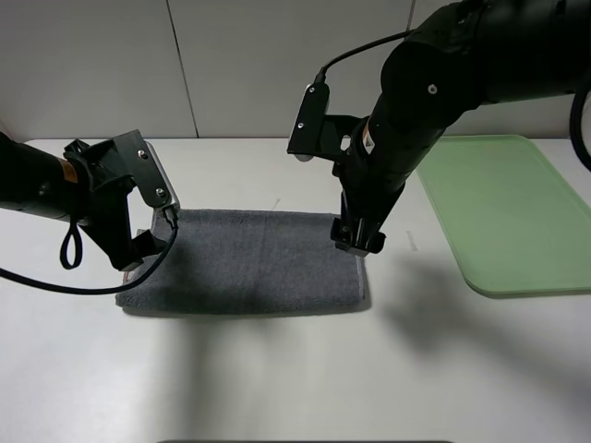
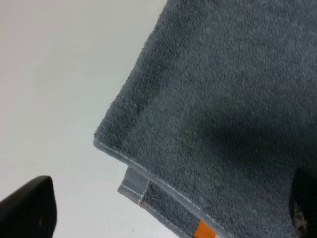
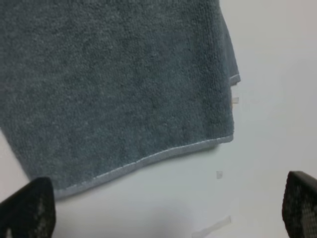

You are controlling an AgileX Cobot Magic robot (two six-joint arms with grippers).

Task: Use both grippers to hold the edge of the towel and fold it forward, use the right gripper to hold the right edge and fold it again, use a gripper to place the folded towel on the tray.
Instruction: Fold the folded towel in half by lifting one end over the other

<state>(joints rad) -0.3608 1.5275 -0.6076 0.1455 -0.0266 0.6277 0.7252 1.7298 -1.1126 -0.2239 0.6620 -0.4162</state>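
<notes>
Towel: the grey towel (image 1: pixel 249 263) lies flat in a wide, doubled band at the middle of the surface (image 1: pixel 277 388), its long sides parallel to the near edge.
Left gripper: the left gripper (image 1: pixel 137 257) sits low over the towel's left end. In the wrist view its fingers (image 2: pixel 29 208) stand wide apart. A hemmed corner with an orange tab (image 2: pixel 203 230) lies between them, and I cannot tell for sure whether they touch the cloth.
Right gripper: the right gripper (image 1: pixel 358 242) points down at the towel's far right corner. Its fingers (image 3: pixel 27 210) are spread, with nothing held between them.
Tray: the pale green tray (image 1: pixel 508 212) rests by the right edge of the surface, toward the far right corner, well apart from the towel.
In the way: the right arm hides the towel's far right corner and overlaps the tray's far left corner. A black cable (image 1: pixel 69 249) loops from the left arm, and the arm's mount covers the towel's far left corner.
Surface: plain white and matt, with soft shadows cast by both arms.
Room: a pale panelled wall (image 1: pixel 240 65) rises behind the far edge.
</notes>
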